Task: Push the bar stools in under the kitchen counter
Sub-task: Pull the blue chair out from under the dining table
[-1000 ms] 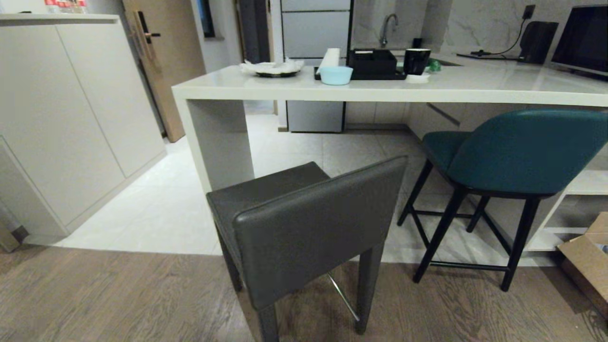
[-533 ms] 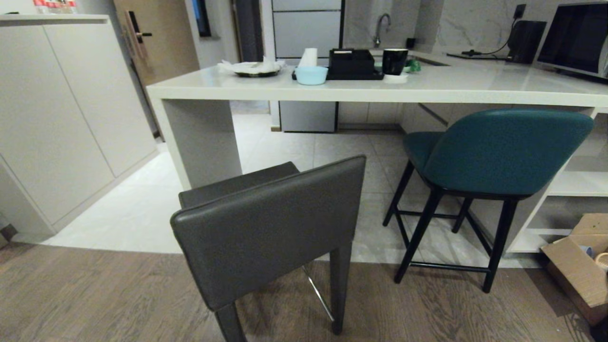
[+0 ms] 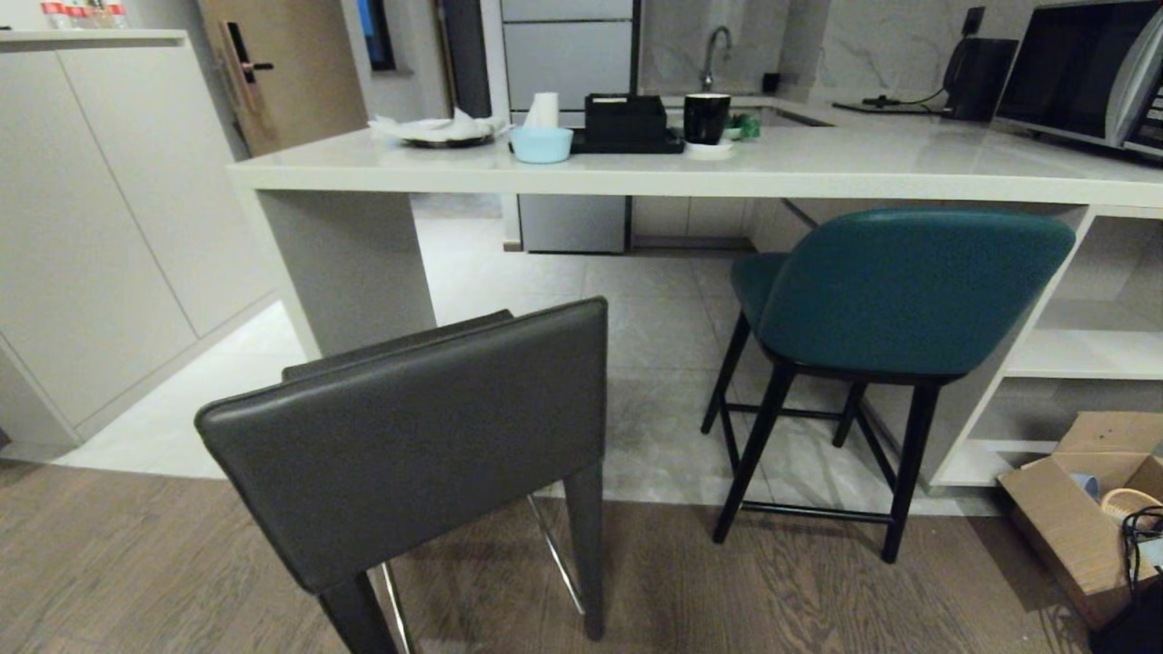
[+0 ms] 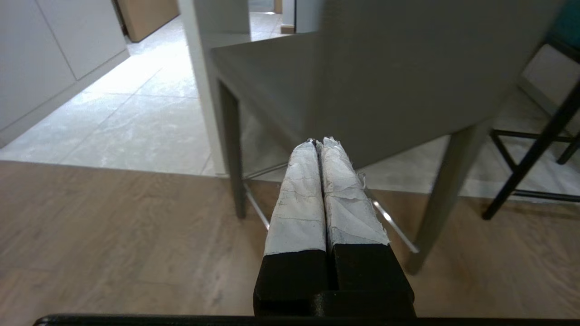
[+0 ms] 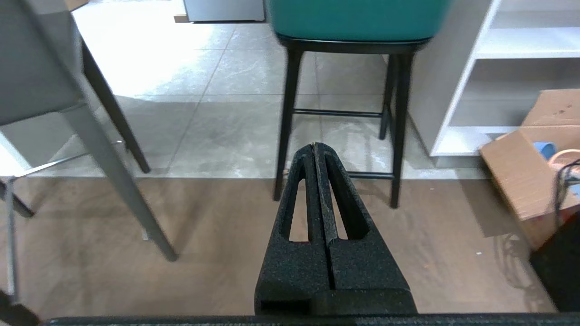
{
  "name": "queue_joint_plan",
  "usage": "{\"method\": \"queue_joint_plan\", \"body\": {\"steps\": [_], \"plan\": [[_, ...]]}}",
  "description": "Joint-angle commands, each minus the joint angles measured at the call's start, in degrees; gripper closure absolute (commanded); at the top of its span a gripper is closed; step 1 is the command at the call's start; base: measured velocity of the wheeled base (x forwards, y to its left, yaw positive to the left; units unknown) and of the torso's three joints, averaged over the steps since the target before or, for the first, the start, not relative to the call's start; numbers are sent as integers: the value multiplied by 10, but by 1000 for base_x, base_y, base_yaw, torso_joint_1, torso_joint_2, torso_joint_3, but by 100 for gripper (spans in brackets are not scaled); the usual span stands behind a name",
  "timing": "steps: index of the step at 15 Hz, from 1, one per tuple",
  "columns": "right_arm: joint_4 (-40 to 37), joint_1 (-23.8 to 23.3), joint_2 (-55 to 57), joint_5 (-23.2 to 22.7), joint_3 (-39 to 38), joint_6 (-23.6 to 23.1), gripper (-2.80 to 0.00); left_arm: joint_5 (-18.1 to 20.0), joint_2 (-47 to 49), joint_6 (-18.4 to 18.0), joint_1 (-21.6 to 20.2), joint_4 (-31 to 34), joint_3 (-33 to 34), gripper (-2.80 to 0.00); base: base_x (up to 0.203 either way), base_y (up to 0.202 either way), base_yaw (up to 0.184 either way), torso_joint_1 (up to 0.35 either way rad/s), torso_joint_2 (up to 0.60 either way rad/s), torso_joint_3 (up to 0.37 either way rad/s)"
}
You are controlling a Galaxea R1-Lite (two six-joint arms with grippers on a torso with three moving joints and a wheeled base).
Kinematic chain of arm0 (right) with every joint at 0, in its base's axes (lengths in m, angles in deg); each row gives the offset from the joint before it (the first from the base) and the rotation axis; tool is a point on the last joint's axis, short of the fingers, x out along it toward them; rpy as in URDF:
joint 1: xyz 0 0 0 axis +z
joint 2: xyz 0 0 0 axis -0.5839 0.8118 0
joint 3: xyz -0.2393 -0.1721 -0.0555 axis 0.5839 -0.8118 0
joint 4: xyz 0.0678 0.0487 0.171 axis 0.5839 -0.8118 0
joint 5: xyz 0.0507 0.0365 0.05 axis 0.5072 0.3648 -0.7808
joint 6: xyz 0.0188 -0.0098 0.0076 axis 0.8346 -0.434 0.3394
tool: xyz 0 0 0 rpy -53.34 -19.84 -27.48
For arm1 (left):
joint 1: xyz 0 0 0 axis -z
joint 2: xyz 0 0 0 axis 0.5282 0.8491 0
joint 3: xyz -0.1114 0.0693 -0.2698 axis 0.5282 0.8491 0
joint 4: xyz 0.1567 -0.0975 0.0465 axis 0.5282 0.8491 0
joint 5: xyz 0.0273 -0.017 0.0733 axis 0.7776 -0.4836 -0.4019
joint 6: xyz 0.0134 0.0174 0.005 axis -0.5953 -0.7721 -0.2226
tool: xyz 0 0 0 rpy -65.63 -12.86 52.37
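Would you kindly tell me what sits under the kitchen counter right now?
Under the kitchen counter, only the teal stool's seat front tucks in, beside white open shelving. The grey stool stands outside on the floor. The teal backrest hides whatever lies behind it.

Dark wood-plank flooring covers the near part of the room and meets pale grey floor tiles that run on toward the kitchen at the back. A tall beige cabinet with flat doors stands along the left, and beyond it is a brown wooden door with a dark handle. At the far side a marbled grey wall rises behind a sink tap, a microwave sits at the upper right, and an open cardboard box lies on the wood floor at the lower right.
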Motion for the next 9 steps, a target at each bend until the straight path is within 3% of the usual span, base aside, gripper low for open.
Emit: {"method": "queue_joint_plan", "body": {"steps": [1, 9], "plan": [[-1, 0, -1, 0, 0, 0, 0, 0, 1, 0, 0, 0, 10, 0, 0, -193, 3, 2, -2, -2], [-1, 0, -1, 0, 0, 0, 0, 0, 1, 1, 1, 0, 10, 0, 0, -194, 3, 1, 3, 4]]}}
